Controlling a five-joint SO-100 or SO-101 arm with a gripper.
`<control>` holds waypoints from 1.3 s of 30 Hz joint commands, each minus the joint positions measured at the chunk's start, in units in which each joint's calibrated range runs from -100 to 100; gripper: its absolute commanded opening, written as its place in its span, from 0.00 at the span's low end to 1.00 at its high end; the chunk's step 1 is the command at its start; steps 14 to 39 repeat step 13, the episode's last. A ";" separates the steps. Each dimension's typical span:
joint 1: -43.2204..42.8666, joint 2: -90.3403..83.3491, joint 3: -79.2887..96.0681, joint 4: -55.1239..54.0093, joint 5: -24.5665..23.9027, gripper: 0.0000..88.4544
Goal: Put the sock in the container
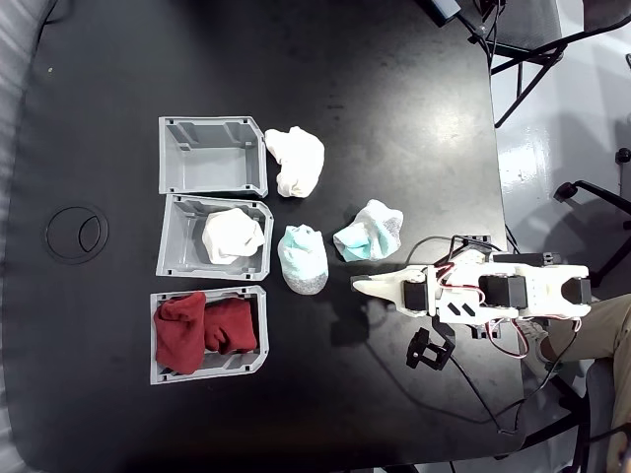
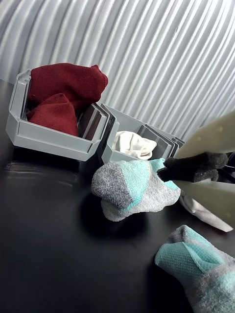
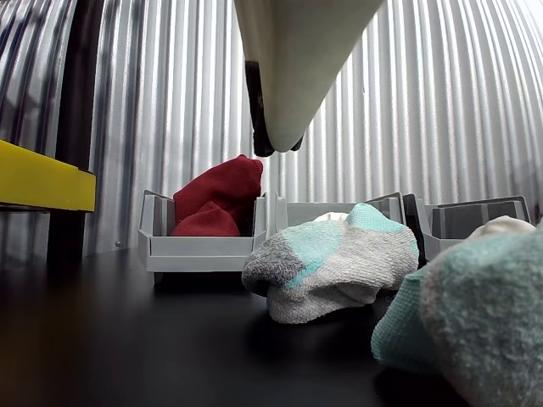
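Sitting low at the right of the fixed view, the white printed two-finger gripper (image 1: 367, 286) holds nothing; its tip lies over bare black tabletop (image 1: 394, 118), but whether the fingers are apart or together I cannot tell from these pictures. Nearest it, at centre frame, lie two mint-green and grey socks (image 1: 369, 232) (image 1: 303, 258), the second one just beside the bins. Further left, the plain white sock bunched into a rounded lump (image 1: 234, 236) already sits inside the middle grey ribbed plastic container (image 1: 172, 236) — in the wrist view it shows just above the bin's near wall (image 2: 132, 145). Below it in the frame is a like bin holding dark red socks (image 1: 205, 329); above it an empty one (image 1: 212, 156), with a longer folded white sock (image 1: 297, 161) just beside that bin on the table.

The task does not read as done. The risk now — any reach toward the bins could snag the nearer mint sock and nudge it, or catch the bin rim and tip the white lump out.
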 commanded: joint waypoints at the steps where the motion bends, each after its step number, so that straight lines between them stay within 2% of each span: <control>1: -0.17 -0.59 -0.27 -1.29 0.14 0.01; 39: -0.48 -0.59 -0.27 -1.29 0.14 0.01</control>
